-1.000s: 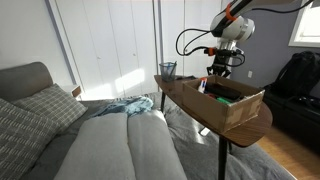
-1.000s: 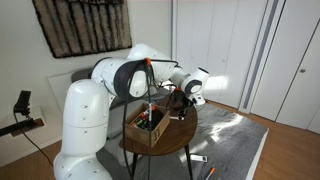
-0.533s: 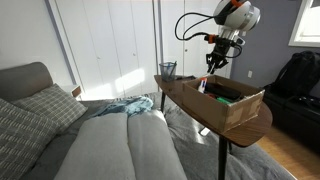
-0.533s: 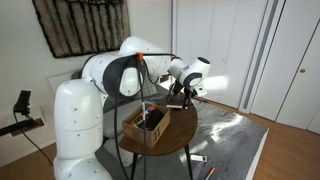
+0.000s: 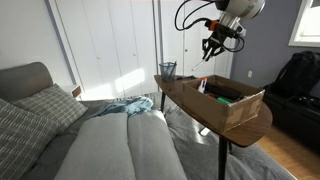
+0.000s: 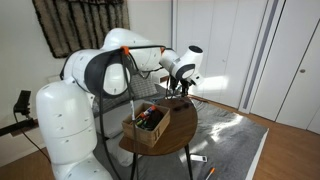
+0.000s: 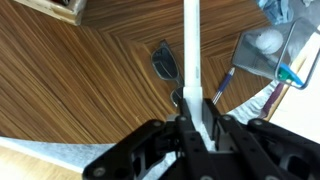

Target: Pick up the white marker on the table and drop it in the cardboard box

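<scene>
- Between the fingers of the claw point(image 7: 198, 122) sits the white marker point(image 7: 192, 55). It is pinched near one end, and its long barrel juts well past the fingertips. The claw is narrow, clamped on it.
- Beneath the claw, the wrist view shows dark sunglasses and a pen on the wood grain of the table point(image 7: 90, 95). The sunglasses lie under the barrel, and the marker touches nothing down there.
- High over the table point(image 5: 190, 102), the claw point(image 5: 214, 46) point(image 6: 183, 88) hangs with its fingers pointing down in both exterior views. The marker shows plainly in the first of those views but is too small to make out in the second.
- Lower than the claw and off to one side stands the cardboard box point(image 5: 236, 102) point(image 6: 150, 125), open-topped with dark items inside. Only its corner point(image 7: 45, 8) shows at the edge of the wrist view, so the claw is not yet above the opening.
- On the claw's other side, at the table's end, stands the small dark mesh bin point(image 5: 167, 70), which is not the target.
- By my judgement the pick-up is done and the carry is the step in hand.
- The next move calls for a sideways shift until the whole barrel hangs over the box opening and clear of the walls. The fingers should part only then. The claw should not drop low before it is centred, or the long barrel may catch a wall.
</scene>
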Controlling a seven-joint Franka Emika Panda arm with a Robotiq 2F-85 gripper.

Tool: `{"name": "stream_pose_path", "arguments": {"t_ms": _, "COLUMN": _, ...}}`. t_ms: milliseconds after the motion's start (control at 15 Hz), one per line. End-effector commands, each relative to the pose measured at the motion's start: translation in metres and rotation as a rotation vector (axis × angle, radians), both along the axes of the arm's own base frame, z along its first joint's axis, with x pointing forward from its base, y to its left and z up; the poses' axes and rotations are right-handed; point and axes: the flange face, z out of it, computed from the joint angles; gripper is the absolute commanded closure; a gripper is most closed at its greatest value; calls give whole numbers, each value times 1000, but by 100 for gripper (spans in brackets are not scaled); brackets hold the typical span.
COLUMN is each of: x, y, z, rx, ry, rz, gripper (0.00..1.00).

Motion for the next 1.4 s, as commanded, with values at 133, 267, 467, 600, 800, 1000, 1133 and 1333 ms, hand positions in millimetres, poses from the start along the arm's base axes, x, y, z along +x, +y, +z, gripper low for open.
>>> {"name": "stream_pose_path", "arguments": {"t_ms": 133, "x": -45, "y": 29, "z": 25, "rx": -72, "ry": -131, "rz": 281, "gripper": 95}}
{"name": "stream_pose_path", "arguments": {"t_ms": 267, "x": -55, "y": 32, "z": 29, "rx": -76, "ry": -173, "rz": 385, "gripper": 95}}
{"name": "stream_pose_path", "arguments": {"t_ms": 467, "x": -71, "y": 35, "z": 31, "rx": -68, "ry": -238, "rz": 542, "gripper": 95}}
{"name": "stream_pose_path", "arguments": {"t_ms": 600, "x": -81, "y": 36, "z": 30, "rx": -60, "ry": -295, "rz": 637, "gripper": 95}}
{"name": "stream_pose_path", "arguments": {"t_ms": 800, "x": -92, "y": 36, "z": 23, "rx": -9, "ry": -368, "rz": 758, "gripper": 95}}
{"name": "stream_pose_path", "arguments": {"t_ms": 1000, "x": -104, "y": 27, "z": 12, "rx": 58, "ry": -386, "rz": 848, "gripper": 95}}
{"name": "stream_pose_path", "arguments": {"t_ms": 1133, "x": -112, "y": 20, "z": 4, "rx": 93, "ry": -388, "rz": 891, "gripper": 95}}
{"name": "stream_pose_path", "arguments": {"t_ms": 1333, "x": -120, "y": 6, "z": -9, "rx": 136, "ry": -367, "rz": 950, "gripper": 95}}
